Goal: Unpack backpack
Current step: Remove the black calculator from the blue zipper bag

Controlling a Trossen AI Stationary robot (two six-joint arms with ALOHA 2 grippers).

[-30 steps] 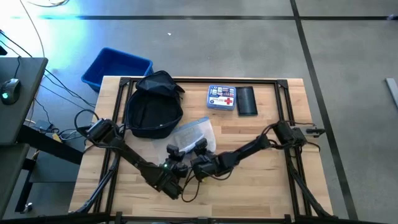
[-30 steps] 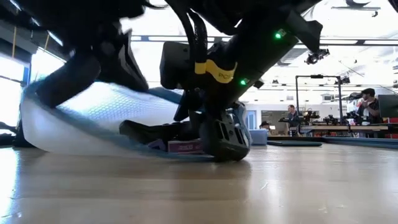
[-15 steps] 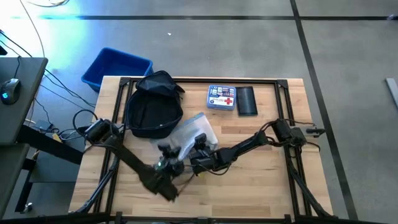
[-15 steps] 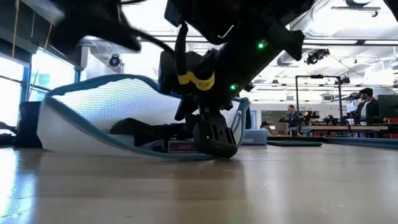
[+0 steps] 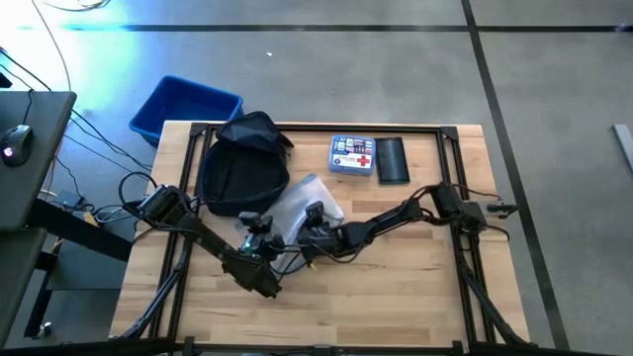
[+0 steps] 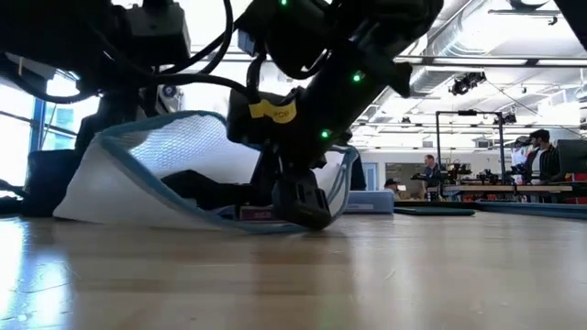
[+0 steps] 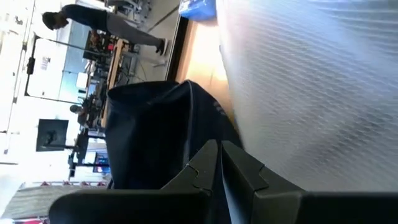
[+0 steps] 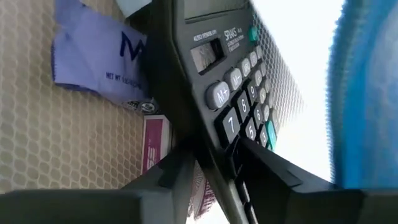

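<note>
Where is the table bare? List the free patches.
Free: near strip of table in front of both arms; right side nearer than the black pouch. Crowded: far edge with backpack and first-aid kit; centre, where left gripper and right gripper meet at the mesh bag.

Dark, rounded backpack (image 5: 242, 170) lies slumped at the table's far left corner.

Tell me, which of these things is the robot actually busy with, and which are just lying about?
In the job: dark navy fabric backpack; white mesh pouch with blue trim; black calculator inside it, gripped by the right gripper; left gripper, shut, beside the pouch.
Lying about: blue-and-white first-aid box with red cross; flat black rectangular pouch; blue plastic bin.
</note>
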